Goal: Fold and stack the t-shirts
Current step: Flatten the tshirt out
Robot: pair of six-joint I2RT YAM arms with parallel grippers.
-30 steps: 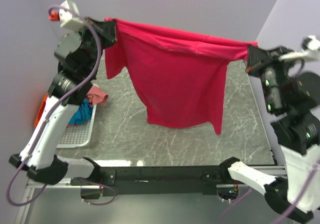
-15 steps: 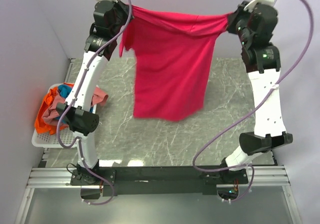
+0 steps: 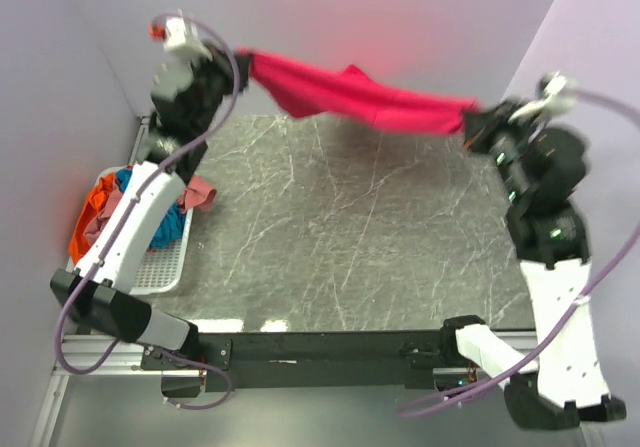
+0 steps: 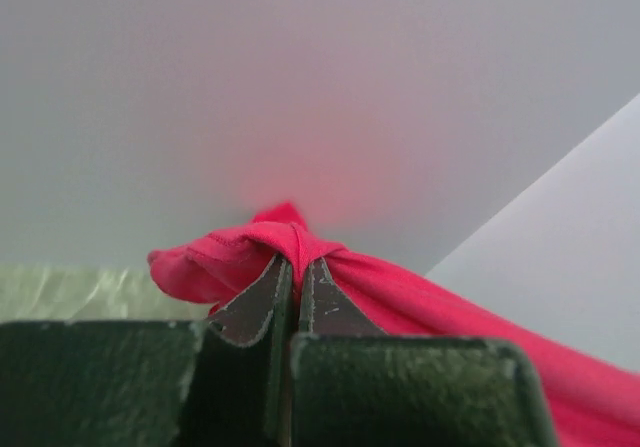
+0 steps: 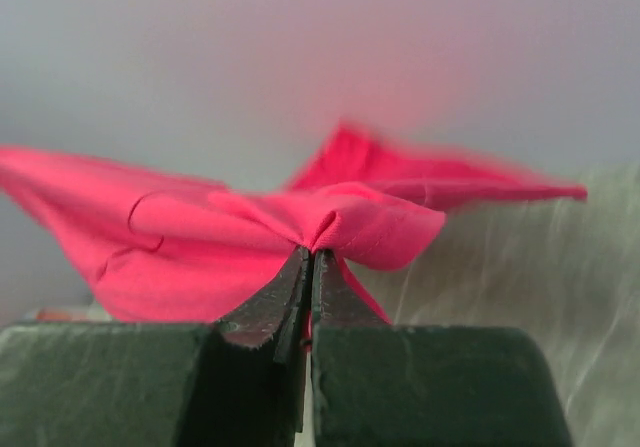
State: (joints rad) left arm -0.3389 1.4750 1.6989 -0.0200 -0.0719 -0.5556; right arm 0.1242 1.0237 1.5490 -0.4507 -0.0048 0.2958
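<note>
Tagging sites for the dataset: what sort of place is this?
Probably a robot lab cell: bare walls box in a stone-look table, a basket of clothes sits at its left, and the left gripper and right gripper hold a shirt aloft.

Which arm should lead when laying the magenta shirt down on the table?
Probably right. The right end effector, shut on the magenta shirt, hangs near the far right corner of the table. The left end effector, also shut on it, appears further back against the wall.
</note>
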